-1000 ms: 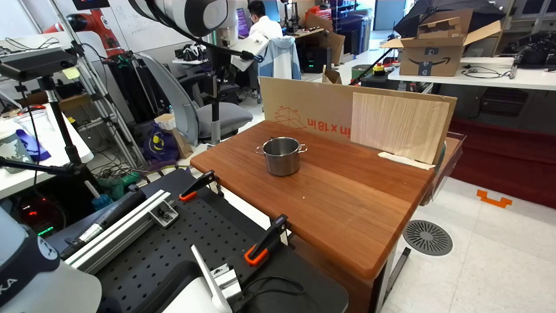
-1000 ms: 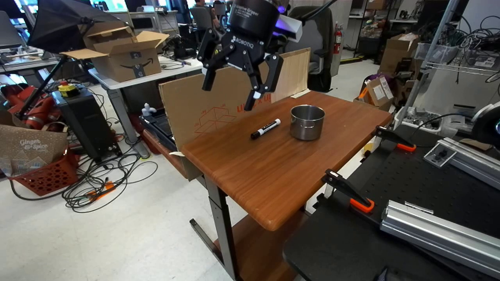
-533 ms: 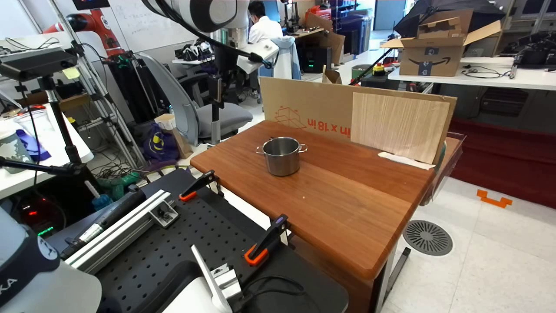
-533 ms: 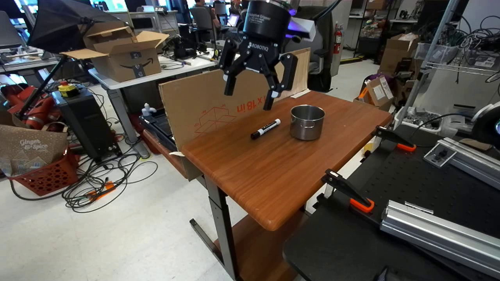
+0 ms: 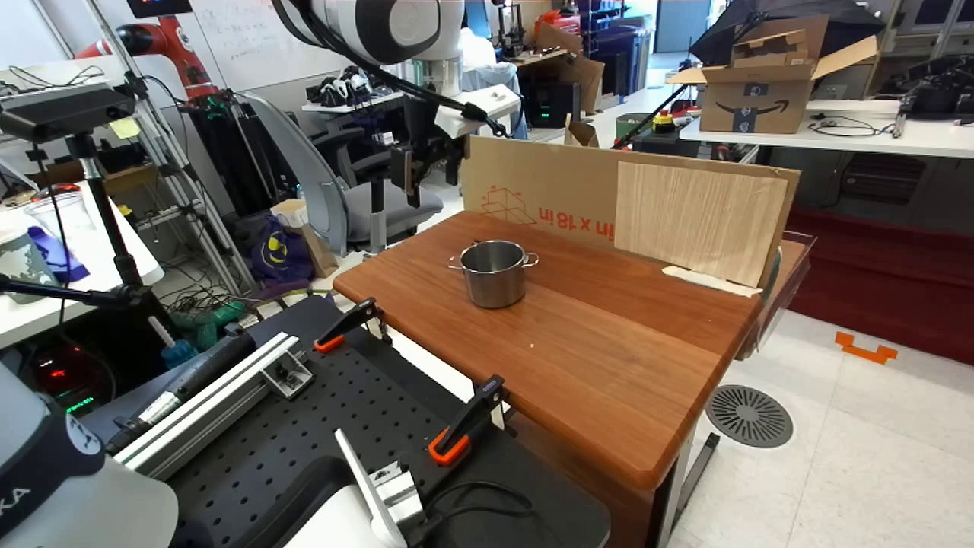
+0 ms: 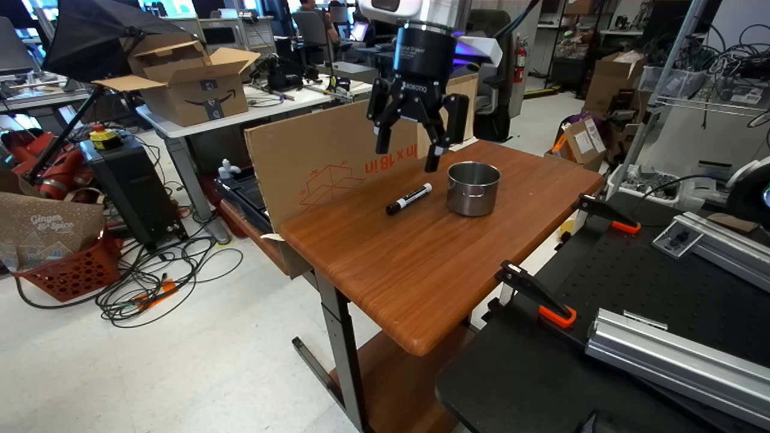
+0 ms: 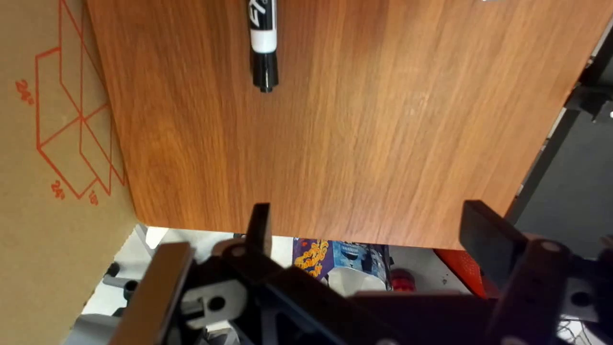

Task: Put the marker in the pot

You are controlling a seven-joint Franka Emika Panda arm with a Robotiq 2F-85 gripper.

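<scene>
The marker (image 6: 409, 199) is black and white and lies on the wooden table beside the pot. It also shows at the top of the wrist view (image 7: 264, 43), cap end pointing down the picture, partly cut off by the frame edge. In an exterior view it is hidden behind the pot. The small silver pot (image 6: 473, 195) stands upright on the table and shows in both exterior views (image 5: 494, 281). My gripper (image 6: 407, 154) is open and empty, in the air above the marker's level and apart from it. Its spread fingers show low in the wrist view (image 7: 368, 218).
A cardboard sheet (image 6: 325, 156) stands along one long table edge, with a light wooden board (image 5: 696, 221) against it. Two black and orange clamps (image 5: 468, 422) (image 5: 346, 326) grip the opposite edge, next to a black perforated platform (image 5: 319, 426).
My gripper has moved right and lower in both exterior views, staying open. The marker and the pot have not moved.
</scene>
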